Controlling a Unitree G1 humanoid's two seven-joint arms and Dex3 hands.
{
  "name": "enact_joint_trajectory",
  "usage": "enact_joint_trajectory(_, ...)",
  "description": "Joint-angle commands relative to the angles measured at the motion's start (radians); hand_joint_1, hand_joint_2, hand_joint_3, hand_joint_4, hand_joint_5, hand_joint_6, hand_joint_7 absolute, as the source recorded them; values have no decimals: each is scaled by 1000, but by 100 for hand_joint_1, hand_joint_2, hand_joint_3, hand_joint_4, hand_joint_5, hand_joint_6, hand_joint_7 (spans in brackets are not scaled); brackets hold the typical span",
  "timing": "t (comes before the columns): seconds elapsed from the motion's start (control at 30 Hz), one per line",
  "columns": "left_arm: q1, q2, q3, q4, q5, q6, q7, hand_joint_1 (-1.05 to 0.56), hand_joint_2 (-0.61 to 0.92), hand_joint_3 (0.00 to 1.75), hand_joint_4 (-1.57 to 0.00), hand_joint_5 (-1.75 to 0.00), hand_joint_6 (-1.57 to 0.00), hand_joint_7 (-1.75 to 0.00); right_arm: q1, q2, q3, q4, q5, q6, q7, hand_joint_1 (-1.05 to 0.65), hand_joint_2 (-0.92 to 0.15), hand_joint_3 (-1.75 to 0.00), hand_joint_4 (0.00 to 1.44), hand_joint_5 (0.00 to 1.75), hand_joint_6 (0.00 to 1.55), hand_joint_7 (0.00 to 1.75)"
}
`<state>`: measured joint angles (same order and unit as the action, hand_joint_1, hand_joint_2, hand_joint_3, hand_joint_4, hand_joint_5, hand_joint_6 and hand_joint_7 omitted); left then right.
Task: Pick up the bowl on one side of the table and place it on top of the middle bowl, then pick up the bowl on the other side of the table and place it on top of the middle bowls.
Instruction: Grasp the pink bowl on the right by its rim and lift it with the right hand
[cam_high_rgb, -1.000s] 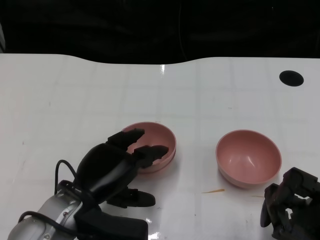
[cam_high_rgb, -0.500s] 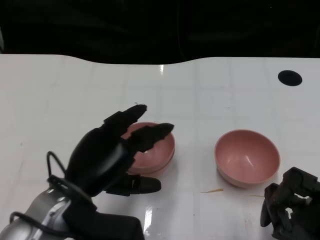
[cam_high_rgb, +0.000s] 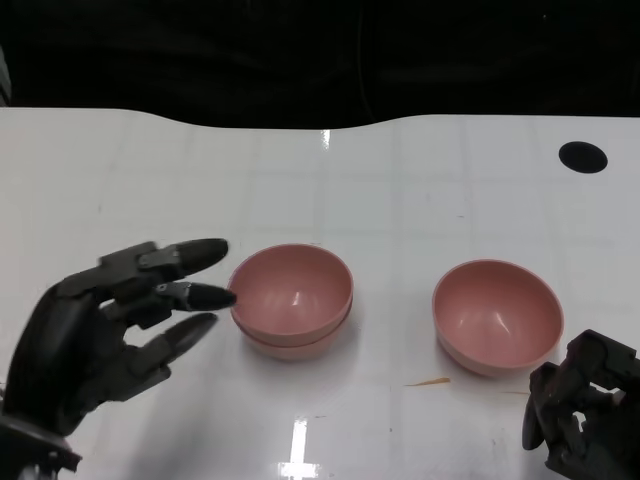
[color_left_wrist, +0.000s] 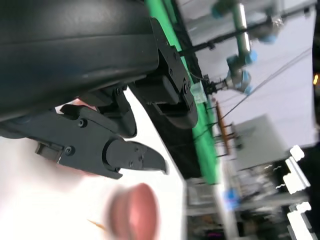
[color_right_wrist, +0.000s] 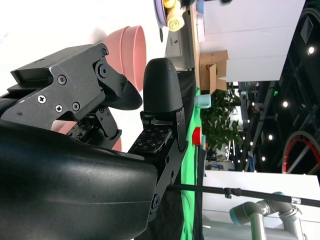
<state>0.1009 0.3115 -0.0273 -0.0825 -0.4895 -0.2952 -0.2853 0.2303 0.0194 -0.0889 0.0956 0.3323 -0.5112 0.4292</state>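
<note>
Two pink bowls (cam_high_rgb: 291, 299) sit nested, one inside the other, at the middle of the white table (cam_high_rgb: 400, 190). A third pink bowl (cam_high_rgb: 497, 315) stands alone to their right; it shows blurred in the left wrist view (color_left_wrist: 131, 210) and past the fingers in the right wrist view (color_right_wrist: 127, 50). My left hand (cam_high_rgb: 110, 325) hovers left of the stack with its fingers spread, holding nothing, fingertips a little short of the rim. My right hand (cam_high_rgb: 585, 420) sits at the lower right, fingers curled in, just in front of and to the right of the lone bowl, not touching it.
A black round hole (cam_high_rgb: 582, 156) lies in the table near its far right. A thin orange sliver (cam_high_rgb: 428, 381) lies in front of the lone bowl. The table's far edge meets a dark background.
My left hand has let go of the bowl now nested in the middle bowl and drawn back to the left, fingers closing. The right hand has stayed put.
</note>
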Motion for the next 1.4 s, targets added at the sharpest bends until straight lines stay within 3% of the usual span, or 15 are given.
enact_joint_trajectory(0.03,54,-9,70,-41,-140,81,-88,-3,75,90,-32,-167,-43,-126,-1,-19,-16,8,14,-8,7,-4,-63,-111,90,174,83,147)
enact_joint_trajectory(0.07,65,-12,87,-44,-165,100,-110,-1,72,98,-32,-171,-34,-145,-1,-20,-17,8,14,-7,7,-4,-63,-111,90,173,83,148)
enact_joint_trajectory(0.13,93,-17,127,-39,-209,124,-159,-1,63,115,-35,-174,-22,-167,-1,-23,-18,8,12,-11,8,-4,-64,-109,91,172,83,148)
enact_joint_trajectory(0.23,140,-27,177,-49,-223,143,-191,-3,36,153,-45,-175,-20,-174,-5,-25,-23,13,13,-19,10,-3,-66,-106,92,171,83,147)
enact_joint_trajectory(0.33,188,-47,213,-71,-215,147,-191,6,32,171,-55,-175,-29,-175,-11,-28,-30,23,16,-25,15,-4,-66,-105,92,171,83,147)
enact_joint_trajectory(0.4,210,-62,227,-86,-205,156,-182,10,37,168,-57,-175,-32,-175,-15,-28,-35,30,14,-30,15,-4,-65,-106,92,172,83,147)
enact_joint_trajectory(0.57,249,-101,244,-113,-196,192,-159,17,51,168,-53,-175,-19,-175,-28,-31,-43,44,37,-34,40,-3,-64,-111,91,174,82,151)
enact_joint_trajectory(0.7,268,-130,252,-126,-165,197,-141,22,65,159,-57,-175,-24,-175,-29,-35,-47,41,48,-23,49,-4,-63,-113,91,175,82,151)
enact_joint_trajectory(0.8,279,-151,248,-133,-96,183,-102,23,85,130,-81,-175,-48,-175,-33,-39,-51,52,51,-30,57,-4,-63,-113,91,174,82,151)
enact_joint_trajectory(0.87,276,-158,252,-127,-67,171,-99,25,86,128,-100,-175,-67,-175,-35,-40,-53,54,51,-35,60,-4,-62,-113,90,174,82,150)
enact_joint_trajectory(1.03,278,-169,256,-133,7,167,-79,26,81,134,-111,-175,-80,-175,-42,-10,-66,80,-12,-159,6,0,-58,-114,92,171,82,149)
enact_joint_trajectory(1.2,284,-173,249,-149,46,175,-69,28,79,135,-110,-175,-78,-175,-81,45,-133,167,-278,-525,-151,3,-52,-122,92,159,85,136)
enact_joint_trajectory(1.3,281,-170,246,-144,58,170,-81,29,79,135,-109,-175,-77,-175,-99,52,-185,176,-447,-663,-234,-9,-69,-80,85,141,88,106)
enact_joint_trajectory(1.33,280,-170,246,-141,55,170,-86,29,79,135,-109,-175,-77,-175,-105,54,-202,177,-498,-693,-260,-21,-80,-53,83,127,91,79)
enact_joint_trajectory(1.4,279,-169,246,-136,51,167,-98,30,79,136,-109,-175,-77,-175,-102,58,-230,143,-602,-726,-304,-32,-89,-32,81,106,95,48)
